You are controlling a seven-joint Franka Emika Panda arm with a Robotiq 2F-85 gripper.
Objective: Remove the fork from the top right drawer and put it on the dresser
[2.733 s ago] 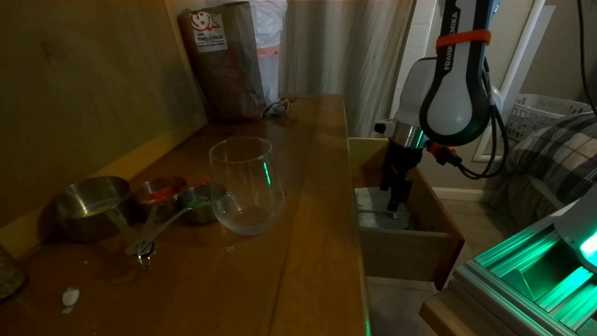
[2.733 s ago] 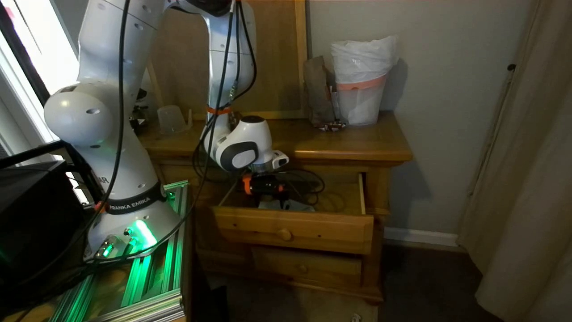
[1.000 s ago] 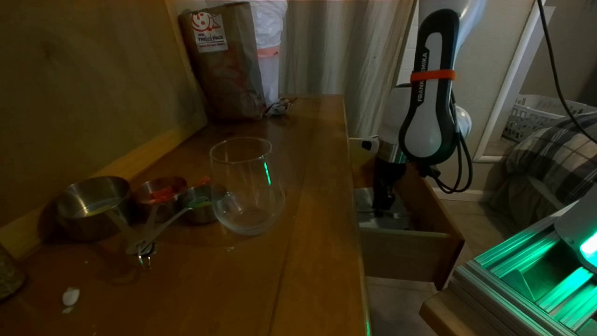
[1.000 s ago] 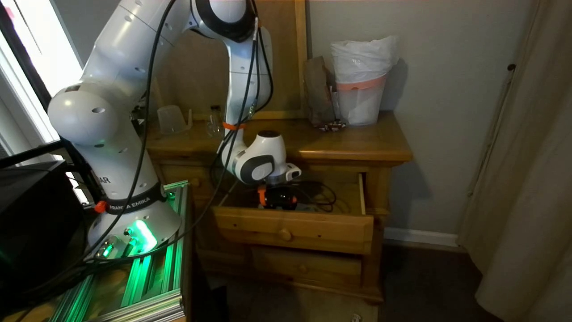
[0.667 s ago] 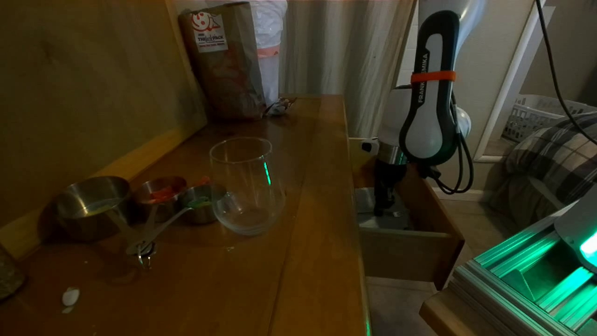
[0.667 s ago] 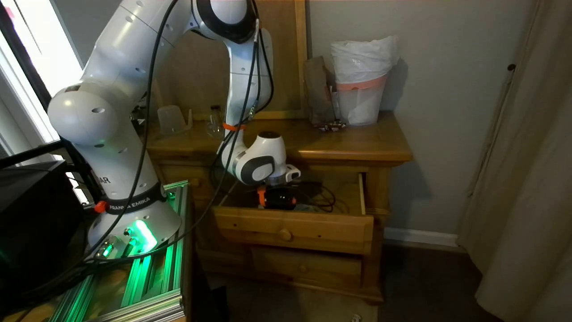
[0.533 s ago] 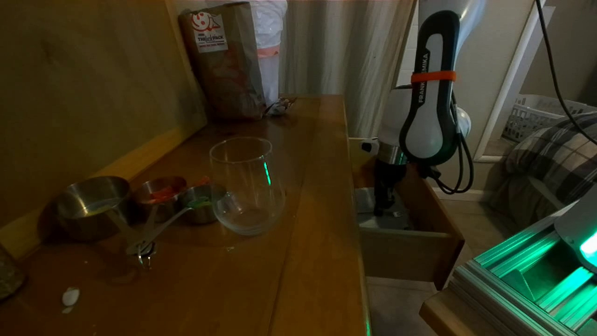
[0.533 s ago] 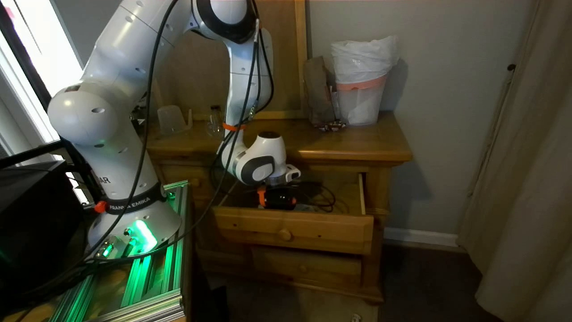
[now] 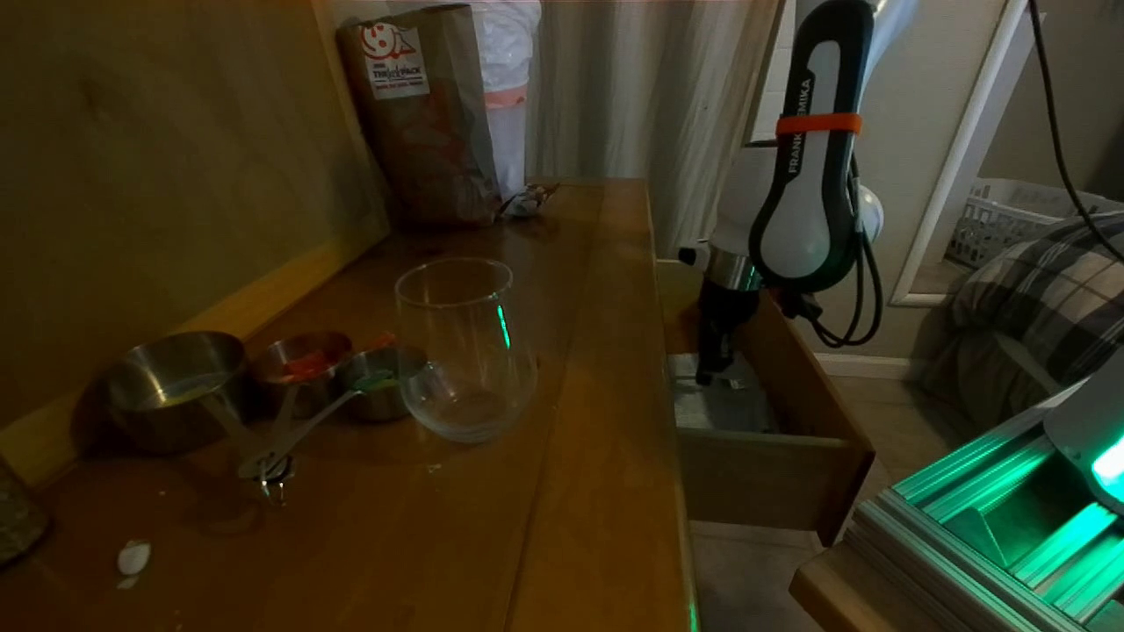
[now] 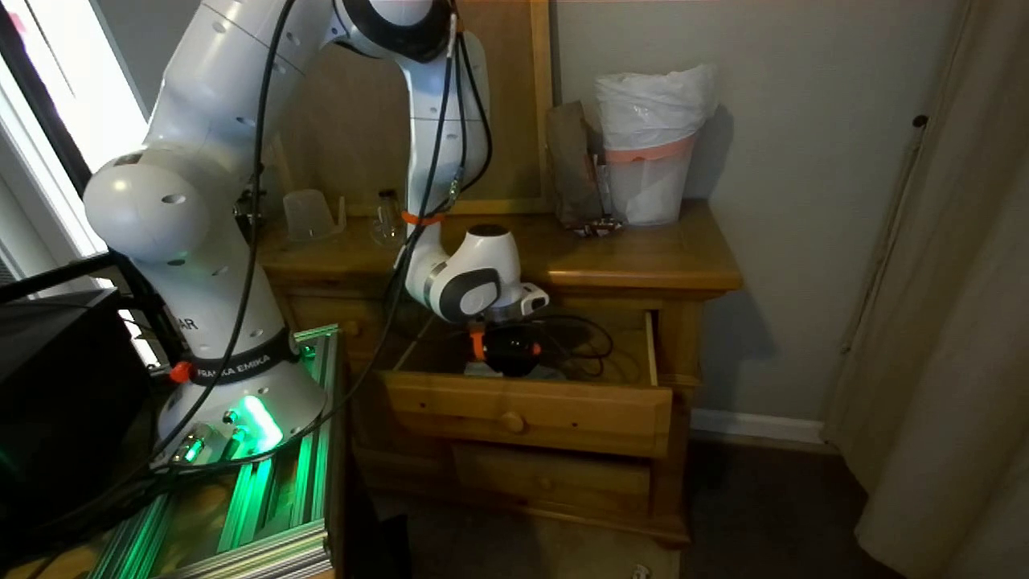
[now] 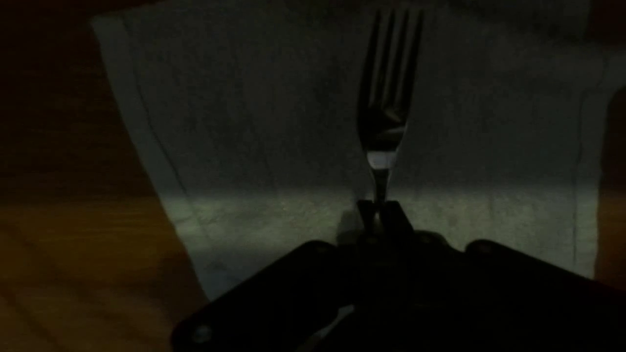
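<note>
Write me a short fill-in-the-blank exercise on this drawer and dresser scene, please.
The gripper holds the fork ____ its fingers.
The fork has ____ tines.
The top right drawer is not shut but ____.
On the dresser, the glass stands ____ rather than tipped over.

Missing words: between; four; open; upright.

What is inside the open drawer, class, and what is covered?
In the drawer lies a pale sheet; on or just above it (unclear which), a fork pinched in the gripper. The gripper hides the end of the fork's handle and some of the sheet.
</note>
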